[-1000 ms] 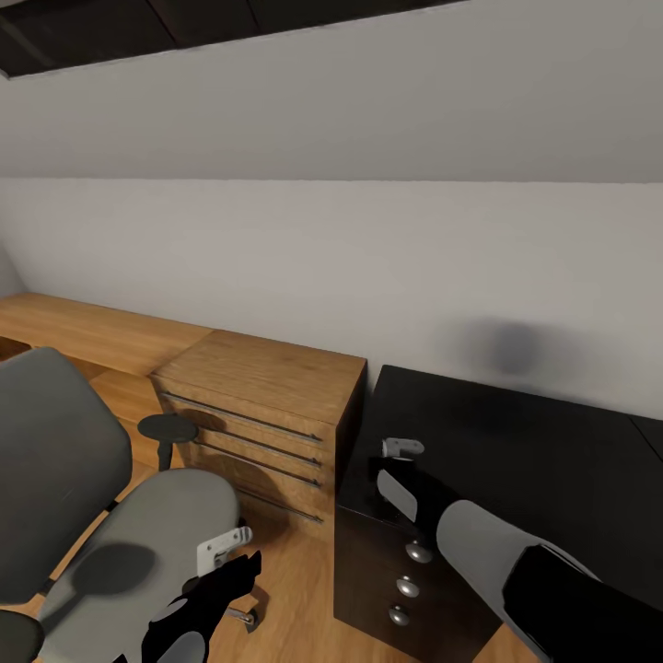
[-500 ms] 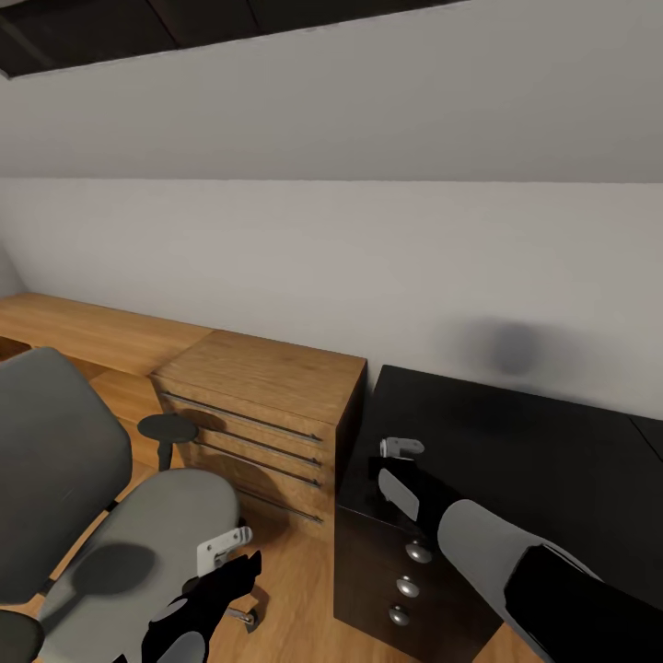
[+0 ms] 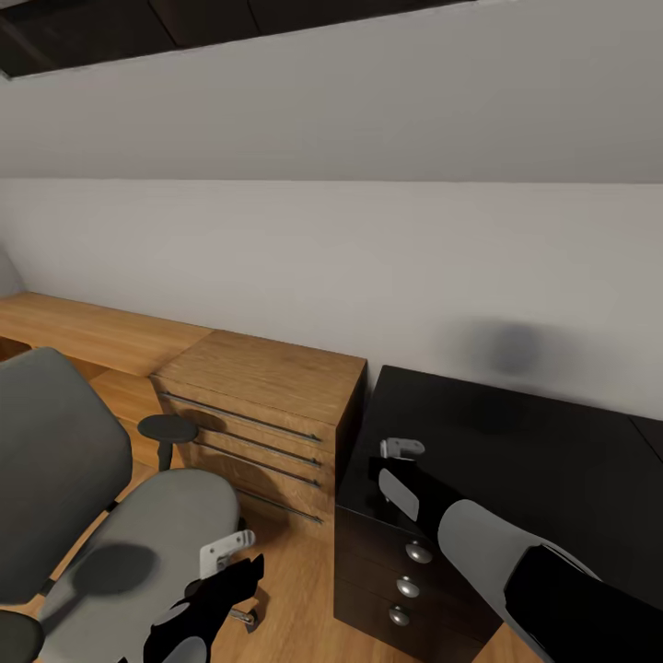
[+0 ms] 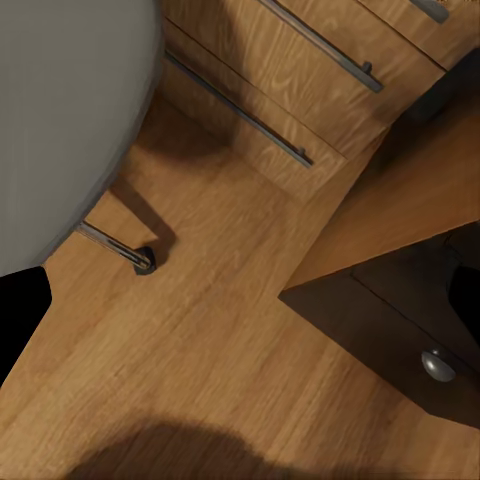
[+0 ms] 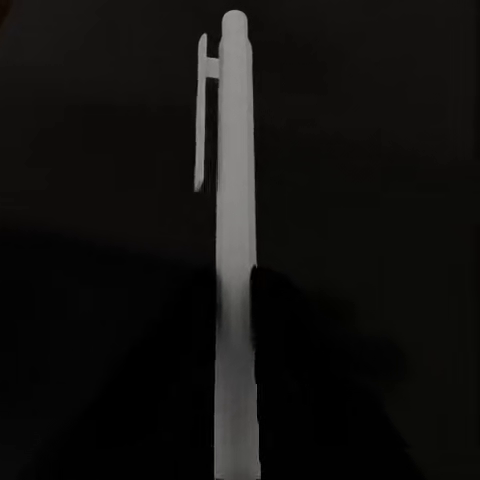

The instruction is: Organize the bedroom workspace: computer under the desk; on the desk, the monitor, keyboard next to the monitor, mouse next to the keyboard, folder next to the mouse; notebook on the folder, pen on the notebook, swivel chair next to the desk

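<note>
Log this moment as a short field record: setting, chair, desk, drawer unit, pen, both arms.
setting: attic room, pale sloped wall, wood plank floor
swivel chair: grey seat, standing on the floor left of the oak drawer unit
desk: black top, drawers with silver knobs
pen: white, with clip, seen against the dark desk top in the right wrist view
left gripper: over the chair seat's edge
right gripper: over the desk's near-left corner

Place: attic bedroom used as a home office.
Walls: sloped pale grey wall (image 3: pixel 368 110) above the desk (image 3: pixel 516 442).
Furniture: oak drawer unit (image 3: pixel 262 405) just beside the desk; grey swivel chair (image 3: pixel 101 516) near it.
Floor: wood planks (image 4: pixel 220 340).
</note>
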### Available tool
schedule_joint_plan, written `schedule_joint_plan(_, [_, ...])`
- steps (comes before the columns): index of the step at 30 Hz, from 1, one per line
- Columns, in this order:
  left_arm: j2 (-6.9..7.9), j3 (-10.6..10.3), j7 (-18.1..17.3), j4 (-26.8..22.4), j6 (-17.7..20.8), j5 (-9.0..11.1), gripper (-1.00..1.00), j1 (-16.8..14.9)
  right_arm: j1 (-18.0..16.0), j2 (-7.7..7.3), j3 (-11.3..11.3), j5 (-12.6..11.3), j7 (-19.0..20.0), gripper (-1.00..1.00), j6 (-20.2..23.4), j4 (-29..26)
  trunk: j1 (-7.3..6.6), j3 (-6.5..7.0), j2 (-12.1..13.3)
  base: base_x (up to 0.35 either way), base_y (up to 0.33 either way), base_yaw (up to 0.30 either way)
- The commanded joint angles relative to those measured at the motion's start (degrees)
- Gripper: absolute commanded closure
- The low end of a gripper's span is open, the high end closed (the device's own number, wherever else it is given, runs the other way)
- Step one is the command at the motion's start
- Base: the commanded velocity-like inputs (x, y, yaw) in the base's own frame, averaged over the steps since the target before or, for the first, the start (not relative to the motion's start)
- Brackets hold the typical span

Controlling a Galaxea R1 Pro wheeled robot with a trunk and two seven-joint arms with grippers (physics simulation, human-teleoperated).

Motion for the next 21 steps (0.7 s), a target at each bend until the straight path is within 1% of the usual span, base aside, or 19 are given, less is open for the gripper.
schedule_joint_plan(1, [0.05,-0.2,0.4,-0.1,0.2,0.1,-1.0,-0.1,0.0,-0.04,0.2,-1.5,0.0,1.0,0.5,0.5,-0.22,0.11,0.4,0.0,0.0,0.0])
schedule_joint_plan(4, [0.06,-0.3,0.4,-0.1,0.2,0.0,-1.0,-0.1,0.0,-0.04,0.2,-1.5,0.0,1.0,0.4,0.5,-0.88,0.65,1.6,0.0,0.0,0.0])
schedule_joint_plan(8, [0.05,-0.3,0.4,0.2,0.1,0.0,-1.0,-0.1,0.0,-0.67,0.2,-1.5,-0.1,1.0,0.1,-1.1,-1.76,1.37,3.2,0.0,0.0,0.0])
schedule_joint_plan(9, [0.06,-0.4,0.4,0.2,0.1,0.0,-1.0,-0.1,0.0,-1.17,0.3,-1.5,-0.2,1.0,0.1,-2.2,-1.98,1.55,3.6,0.0,0.0,0.0])
schedule_joint_plan(11, [0.06,-0.3,0.4,0.2,0.1,0.0,-1.0,-0.1,0.0,-2.75,0.4,-1.6,-0.3,1.0,0.3,-5.5,-2.42,1.91,4.4,-0.008,0.0,0.0])
schedule_joint_plan(12, [0.06,-0.3,0.4,0.2,0.1,0.0,-1.0,-0.1,0.0,-3.23,0.4,-1.6,-0.4,1.0,0.3,-6.5,-2.64,2.09,4.8,-0.052,0.0,0.0])
schedule_joint_plan(14, [0.06,-0.3,0.4,0.3,0.1,0.0,-1.0,-0.1,0.0,-4.95,0.5,-1.8,-1.4,1.0,0.5,-10.7,-3.08,2.44,5.6,-0.183,0.0,0.0])
schedule_joint_plan(16, [0.03,-0.3,0.4,0.4,0.1,0.1,-1.0,-0.1,0.1,-5.62,0.5,-1.8,-2.4,1.0,0.5,-12.6,-3.52,2.8,6.4,-0.251,0.0,0.0])
schedule_joint_plan(17, [0.01,-0.3,0.5,0.6,0.1,0.1,-1.0,-0.1,0.1,-6.16,0.5,-1.9,-3.7,1.0,0.5,-14.5,-3.74,2.98,6.8,-0.298,0.0,0.0])
schedule_joint_plan(18, [-0.02,-0.3,0.5,1.0,0.1,0.1,-1.0,-0.1,0.2,-6.79,0.5,-1.9,-5.9,1.0,0.5,-17.2,-3.95,3.16,7.2,-0.313,0.0,0.0])
schedule_joint_plan(19, [-0.09,-0.3,0.4,1.6,0.2,0.1,-1.0,-0.1,0.3,-7.61,0.5,-2.0,-9.0,1.0,0.6,-20.8,-4.17,3.34,7.6,-0.328,0.0,0.0])
schedule_joint_plan(20, [-0.11,-0.3,0.4,1.7,0.2,0.2,-1.0,-0.1,0.3,-7.82,0.5,-2.0,-9.8,1.0,0.6,-21.7,-4.39,3.52,8.0,-0.33,0.0,0.0])
schedule_joint_plan(21, [-0.16,-0.2,0.2,2.4,0.4,0.2,-1.0,-0.1,0.4,-8.59,0.5,-2.0,-12.0,1.0,0.6,-24.8,-4.61,3.7,8.4,-0.334,0.0,0.0])
